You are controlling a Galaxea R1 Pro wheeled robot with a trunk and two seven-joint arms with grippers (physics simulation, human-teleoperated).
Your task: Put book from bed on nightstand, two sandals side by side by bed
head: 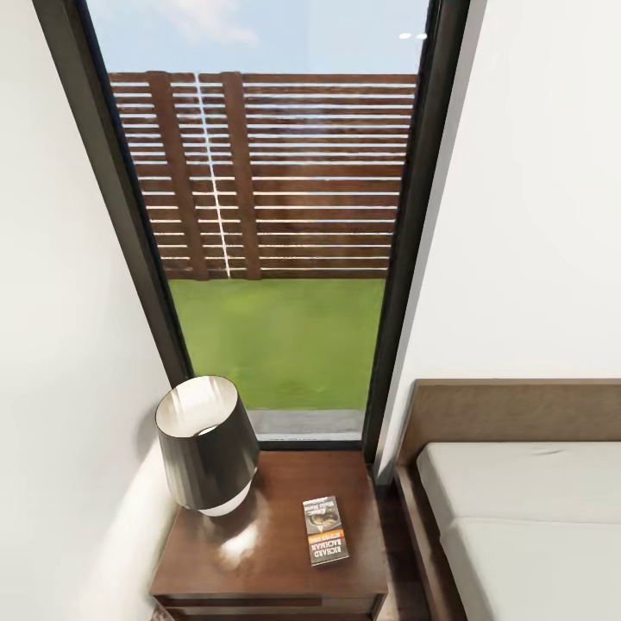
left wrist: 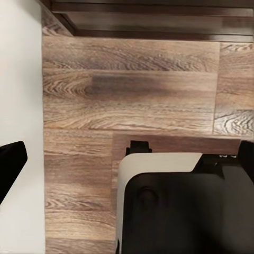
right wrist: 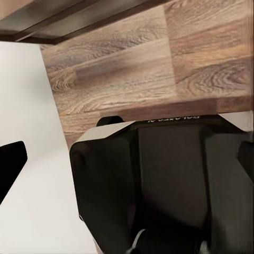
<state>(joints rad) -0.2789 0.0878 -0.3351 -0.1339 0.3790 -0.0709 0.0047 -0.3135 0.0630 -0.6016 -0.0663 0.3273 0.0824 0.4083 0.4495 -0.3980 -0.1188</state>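
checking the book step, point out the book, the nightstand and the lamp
book [head: 325, 530], head view, middle of its cover
nightstand [head: 276, 561], head view, bare glossy top left of the book
lamp [head: 207, 453], head view, side of its dark shade

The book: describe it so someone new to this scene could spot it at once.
Below the tall window, left of the bed, stands a dark wooden nightstand. The book lies flat on its top, right of the black-shaded lamp. It is the small thin paperback with an orange band and white lettering.
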